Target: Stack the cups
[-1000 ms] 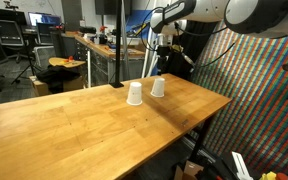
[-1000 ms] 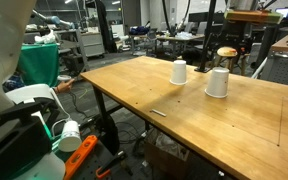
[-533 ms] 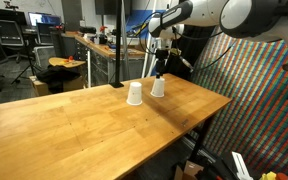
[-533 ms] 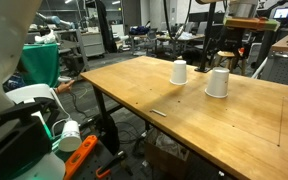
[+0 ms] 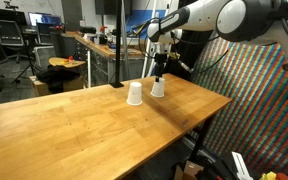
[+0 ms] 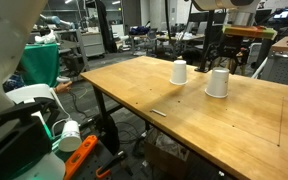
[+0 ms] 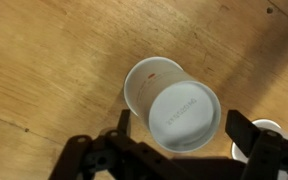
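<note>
Two white cups stand upside down on the wooden table (image 5: 74, 125). In both exterior views my gripper (image 5: 158, 73) (image 6: 224, 60) hangs just above one cup (image 5: 157, 88) (image 6: 217, 82); the second cup (image 5: 134, 93) (image 6: 179, 71) stands close beside it. In the wrist view the near cup's closed base (image 7: 184, 112) sits between my spread fingers (image 7: 124, 128), and the gripper (image 7: 184, 135) is open without touching it. The second cup's edge (image 7: 256, 152) shows at the lower right. A third cup is not visible as a separate object.
A small thin object (image 6: 159, 112) lies on the table near its front edge. A colourful patterned panel (image 5: 259, 100) stands beside the table. Workbenches and lab clutter (image 5: 84, 45) fill the background.
My gripper has come down over the last second and now hangs closer above the cup. The cups have not moved.
</note>
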